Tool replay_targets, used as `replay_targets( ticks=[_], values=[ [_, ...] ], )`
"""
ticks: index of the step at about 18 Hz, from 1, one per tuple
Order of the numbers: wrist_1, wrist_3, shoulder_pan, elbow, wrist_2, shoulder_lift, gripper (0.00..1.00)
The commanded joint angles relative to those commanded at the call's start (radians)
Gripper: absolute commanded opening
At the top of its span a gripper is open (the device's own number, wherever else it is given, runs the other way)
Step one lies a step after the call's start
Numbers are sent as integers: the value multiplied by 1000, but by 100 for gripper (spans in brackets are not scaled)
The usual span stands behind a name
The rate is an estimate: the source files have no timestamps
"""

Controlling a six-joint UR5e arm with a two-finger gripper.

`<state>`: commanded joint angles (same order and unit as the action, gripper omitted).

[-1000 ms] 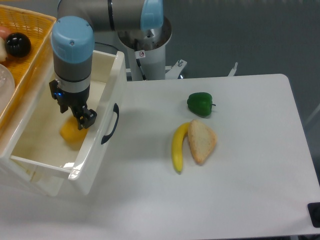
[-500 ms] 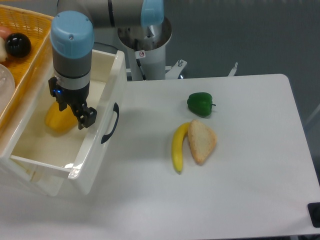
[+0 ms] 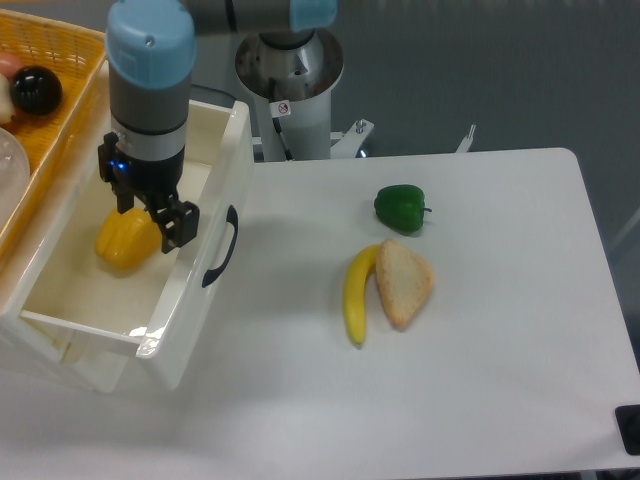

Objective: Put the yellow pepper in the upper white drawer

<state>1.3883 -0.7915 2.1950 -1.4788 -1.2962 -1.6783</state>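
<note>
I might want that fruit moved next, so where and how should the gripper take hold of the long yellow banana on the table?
Grip the long yellow banana at its middle, from straight above, jaws across its narrow width. It lies flat, and the tan bread slice crowds its upper right side, so the lower half offers more room.

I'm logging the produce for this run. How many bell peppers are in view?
2. The yellow pepper lies inside the upper white drawer, beside the gripper. The green pepper sits on the table, above the bread. The arm could hide others.
</note>
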Motion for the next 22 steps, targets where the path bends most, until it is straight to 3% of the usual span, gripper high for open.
replay_targets(
  ticks=[5,9,12,14,18,22],
  values=[
    [0,-5,77,0,0,44,100],
    [-8,-12,153,-8,-8,45,100],
    [-50,-69,207,-15,-27,19,100],
    [-77,-132,219,-18,-107,-4,100],
    [-81,-357,291,-20,-156,-58,100],
    [-86,-443,365,-18,-161,-132,100]
  ],
)
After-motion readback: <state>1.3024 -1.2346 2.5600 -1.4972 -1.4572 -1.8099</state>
